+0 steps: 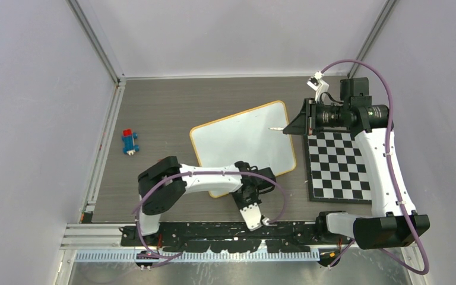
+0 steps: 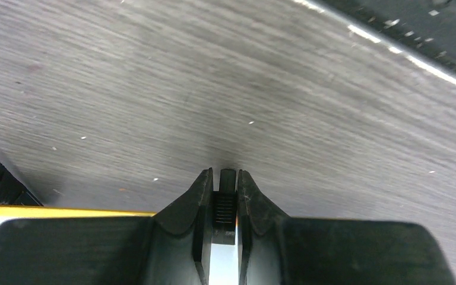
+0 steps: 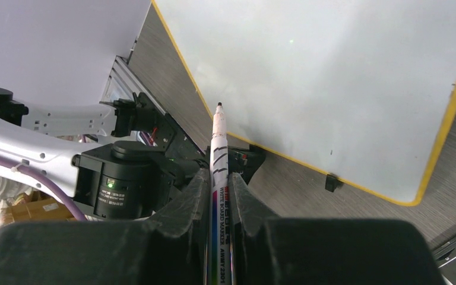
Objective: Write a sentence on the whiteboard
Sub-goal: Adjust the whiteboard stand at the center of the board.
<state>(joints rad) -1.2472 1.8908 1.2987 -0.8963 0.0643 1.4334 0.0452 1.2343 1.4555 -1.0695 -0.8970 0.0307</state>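
Note:
The whiteboard (image 1: 243, 139) lies tilted on the grey table, and no sentence is in view on its blank white face (image 3: 332, 77). My left gripper (image 1: 244, 185) is at the board's near edge. In the left wrist view its fingertips (image 2: 228, 178) are shut on a small black ribbed foot (image 2: 228, 205) of the board, with the yellow rim (image 2: 65, 211) to the left. My right gripper (image 1: 294, 126) is shut on a white marker (image 3: 218, 148). The marker's dark tip (image 1: 277, 128) points over the board's right side, well above the surface.
A black-and-white checkered mat (image 1: 338, 166) lies right of the board, under the right arm. A small blue and red toy (image 1: 130, 142) sits at the table's left. Another black foot (image 3: 332, 181) sticks out from the board's rim. Grey walls enclose the table.

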